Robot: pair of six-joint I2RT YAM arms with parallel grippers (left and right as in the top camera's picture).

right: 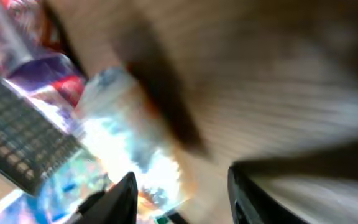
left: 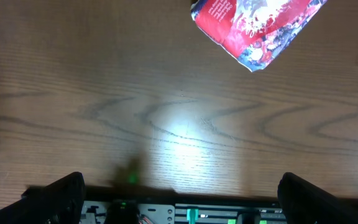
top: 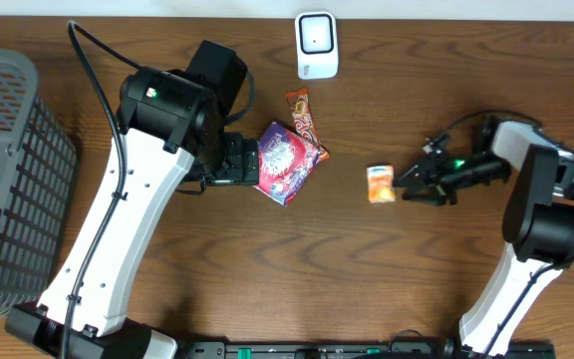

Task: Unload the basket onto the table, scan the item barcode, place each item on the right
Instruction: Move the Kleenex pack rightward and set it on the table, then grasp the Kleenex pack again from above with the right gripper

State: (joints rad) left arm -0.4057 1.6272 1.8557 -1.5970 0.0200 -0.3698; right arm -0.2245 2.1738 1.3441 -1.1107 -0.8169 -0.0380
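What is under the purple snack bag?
The purple bag lies on the wooden table. An orange wrapper meets its top edge; whether it slips underneath is unclear. Anything beneath the bag is covered.
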